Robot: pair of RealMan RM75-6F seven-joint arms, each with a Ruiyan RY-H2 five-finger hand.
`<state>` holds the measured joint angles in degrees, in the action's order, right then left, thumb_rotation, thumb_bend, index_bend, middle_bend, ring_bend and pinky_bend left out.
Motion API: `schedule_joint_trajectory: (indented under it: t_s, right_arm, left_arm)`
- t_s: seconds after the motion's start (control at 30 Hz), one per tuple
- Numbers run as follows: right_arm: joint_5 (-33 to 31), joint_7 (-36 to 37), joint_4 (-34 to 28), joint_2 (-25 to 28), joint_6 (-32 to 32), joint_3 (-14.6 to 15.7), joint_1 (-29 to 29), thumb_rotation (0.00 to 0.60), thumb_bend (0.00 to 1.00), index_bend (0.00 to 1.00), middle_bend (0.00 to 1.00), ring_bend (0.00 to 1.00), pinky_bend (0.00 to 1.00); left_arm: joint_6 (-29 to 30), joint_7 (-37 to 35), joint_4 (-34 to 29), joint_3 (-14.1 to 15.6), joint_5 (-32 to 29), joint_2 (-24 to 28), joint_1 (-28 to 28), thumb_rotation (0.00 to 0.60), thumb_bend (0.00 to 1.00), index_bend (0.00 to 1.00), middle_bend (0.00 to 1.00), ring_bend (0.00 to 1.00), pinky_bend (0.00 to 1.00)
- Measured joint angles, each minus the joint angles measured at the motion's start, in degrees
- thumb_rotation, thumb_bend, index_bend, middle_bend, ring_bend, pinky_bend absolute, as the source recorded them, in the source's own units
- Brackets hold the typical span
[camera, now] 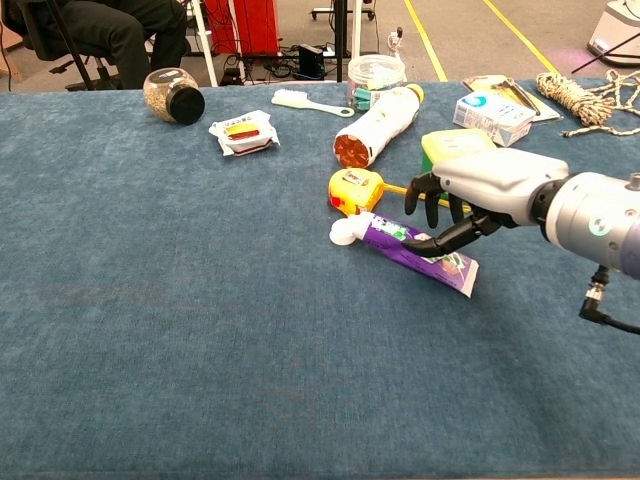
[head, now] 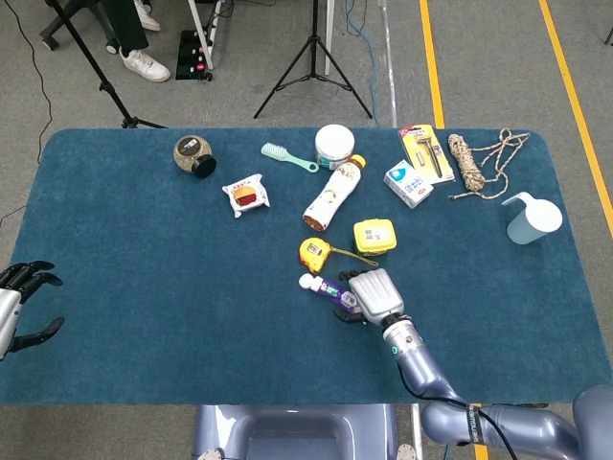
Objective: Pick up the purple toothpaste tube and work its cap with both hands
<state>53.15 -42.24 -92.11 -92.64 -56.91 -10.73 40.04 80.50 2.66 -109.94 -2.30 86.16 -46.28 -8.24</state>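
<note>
- The toothpaste tube lies flat on the counter, long axis on a diagonal: white cap toward the yellow tape measure, flat crimped end toward my right forearm side.
- In the head view the tube sits near the middle of the counter, just below the tape measure, its tail hidden under my right hand.
- My right hand is over the tube's rear half, fingers spread and curled downward, thumb reaching low along the tube; I can't tell whether it touches, and nothing is gripped.
- My left hand is above the counter's left edge, dark fingers apart, holding nothing.
- The counter is covered in deep blue cloth; beyond it is grey floor with yellow lines, a black tripod and someone's white shoes.
- The tube is purple with a pale printed label and green touches; the cap is round and white.
- Nearby: a yellow tub, partly behind my right hand, and a bottle lying on its side beyond the tape measure.
</note>
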Motion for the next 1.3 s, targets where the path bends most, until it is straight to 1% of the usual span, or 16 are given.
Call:
schedule_joint_trajectory:
  t_s: [0.57, 0.77, 0.87, 0.93, 1.03, 1.3]
  right_arm:
    - [-4.7, -4.6, 4.6, -5.1, -1.6, 0.6, 4.7, 0.241, 0.39, 0.30, 0.40, 0.46, 0.49]
    - [-5.5, -4.7, 7.6, -7.0, -1.8, 0.9, 5.5, 0.241, 0.39, 0.35, 0.43, 0.48, 0.51]
    - [-5.1, -4.2, 9.5, -8.1, -1.8, 1.2, 5.7, 0.243, 0.39, 0.40, 0.47, 0.50, 0.52]
    - [-4.5, -3.3, 10.4, -8.5, -1.6, 1.3, 5.8, 0.242, 0.39, 0.45, 0.50, 0.53, 0.54]
    - [-2.5, -1.2, 11.1, -8.5, -0.8, 1.8, 5.9, 0.241, 0.39, 0.49, 0.53, 0.55, 0.57]
    - [6.8, 7.9, 11.4, -6.5, 1.7, 3.6, 5.5, 0.241, 0.39, 0.52, 0.56, 0.57, 0.59]
  left_arm:
    - [-0.5, -2.0, 1.5, 0.7, -0.2, 0.4, 0.4, 0.585, 0.22, 0.35, 0.25, 0.21, 0.33]
    - [-0.3, -3.3, 2.3, 0.8, -0.4, 0.8, 0.7, 0.584, 0.22, 0.35, 0.25, 0.21, 0.33]
    - [-0.2, -3.6, 2.4, 0.9, -0.2, 1.0, 0.8, 0.585, 0.22, 0.35, 0.25, 0.21, 0.33]
    - [-0.1, -3.7, 2.5, 1.0, -0.2, 1.2, 0.9, 0.584, 0.22, 0.35, 0.25, 0.21, 0.33]
    - [0.2, -4.0, 2.5, 1.0, -0.1, 1.6, 1.1, 0.584, 0.22, 0.35, 0.25, 0.21, 0.33]
    - [0.5, -4.0, 2.0, 1.0, 0.1, 2.1, 1.2, 0.585, 0.22, 0.35, 0.25, 0.21, 0.33]
